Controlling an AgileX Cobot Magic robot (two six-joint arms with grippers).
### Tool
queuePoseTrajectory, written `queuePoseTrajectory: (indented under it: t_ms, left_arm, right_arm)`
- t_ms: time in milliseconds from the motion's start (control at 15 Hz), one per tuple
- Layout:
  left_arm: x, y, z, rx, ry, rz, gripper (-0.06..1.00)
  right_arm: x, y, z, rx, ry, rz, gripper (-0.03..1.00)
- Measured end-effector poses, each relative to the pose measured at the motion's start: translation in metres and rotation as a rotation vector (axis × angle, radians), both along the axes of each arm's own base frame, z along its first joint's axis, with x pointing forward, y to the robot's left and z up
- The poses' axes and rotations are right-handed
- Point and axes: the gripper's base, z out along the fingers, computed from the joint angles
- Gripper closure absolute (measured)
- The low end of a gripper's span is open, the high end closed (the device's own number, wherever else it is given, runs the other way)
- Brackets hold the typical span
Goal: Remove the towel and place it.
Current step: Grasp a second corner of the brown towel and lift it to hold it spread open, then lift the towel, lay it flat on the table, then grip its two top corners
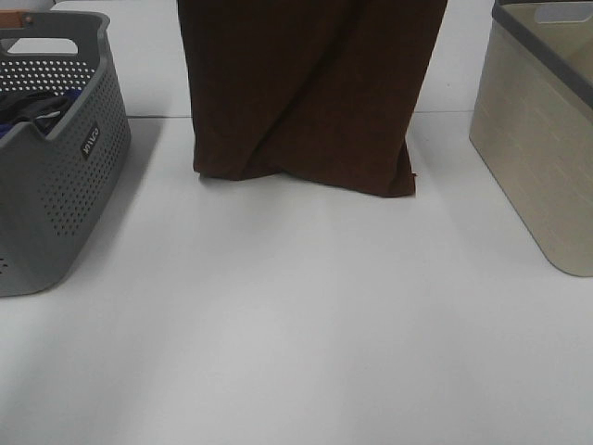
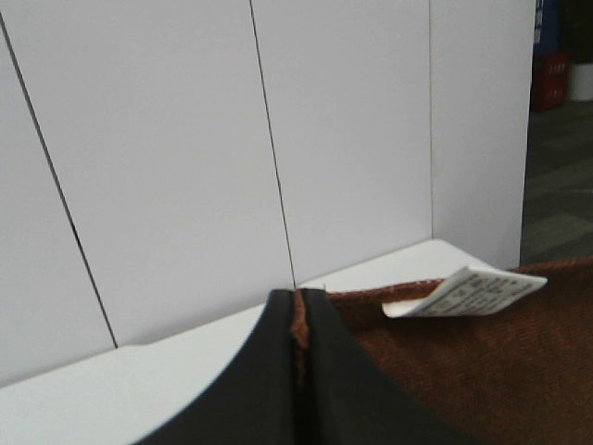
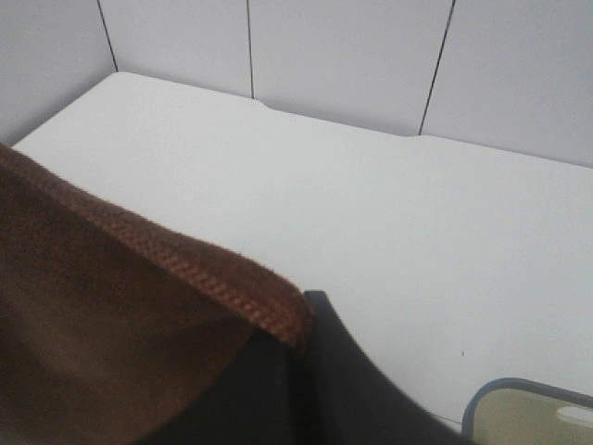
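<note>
Brown towel (image 1: 315,93), top out of frame

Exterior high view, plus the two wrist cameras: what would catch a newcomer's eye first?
The dark brown towel dominates, hanging at the back centre with its lower edge folding onto the white table. The wrist views show the left gripper and right gripper each shut on its stitched hem, a white label sticking out near the left one. A grey perforated basket sits at the left edge, a beige bin at the right.
</note>
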Motion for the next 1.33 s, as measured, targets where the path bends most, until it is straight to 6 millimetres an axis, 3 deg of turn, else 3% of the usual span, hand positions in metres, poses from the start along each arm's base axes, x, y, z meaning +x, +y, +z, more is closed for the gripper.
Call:
queuePoseTrajectory:
  t_ms: [200, 400, 600, 733, 867, 1000, 1133, 1333]
  left_arm:
    - [0.022, -0.004, -0.027, 0.059, -0.001, 0.018, 0.94]
    - [0.056, 0.011, -0.045, 0.019, -0.180, 0.036, 0.94]
    - [0.062, 0.026, -0.033, -0.042, -0.436, 0.013, 0.94]
    - [0.049, 0.027, -0.003, -0.026, -0.641, -0.007, 0.94]
    - [0.044, 0.027, 0.007, -0.028, -0.704, -0.014, 0.94]
    - [0.044, 0.027, 0.007, -0.019, -0.685, -0.006, 0.94]
    - [0.052, 0.027, -0.005, 0.016, -0.551, 0.024, 0.94]
    - [0.057, 0.010, -0.038, 0.097, -0.163, 0.066, 0.94]
  right_arm:
    - [0.027, 0.004, -0.022, -0.015, -0.006, -0.019, 0.97]
    - [0.065, 0.011, -0.042, 0.030, -0.140, -0.040, 0.97]
    - [0.069, 0.016, -0.022, 0.140, -0.378, -0.046, 0.97]
    - [0.049, 0.012, 0.008, 0.085, -0.509, -0.034, 0.97]
    - [0.040, 0.010, 0.017, 0.055, -0.524, -0.026, 0.97]
    - [0.040, 0.011, 0.012, 0.037, -0.477, -0.014, 0.97]
    - [0.040, 0.013, 0.000, 0.006, -0.351, 0.015, 0.97]
    - [0.037, 0.012, -0.021, -0.080, -0.133, 0.048, 0.97]
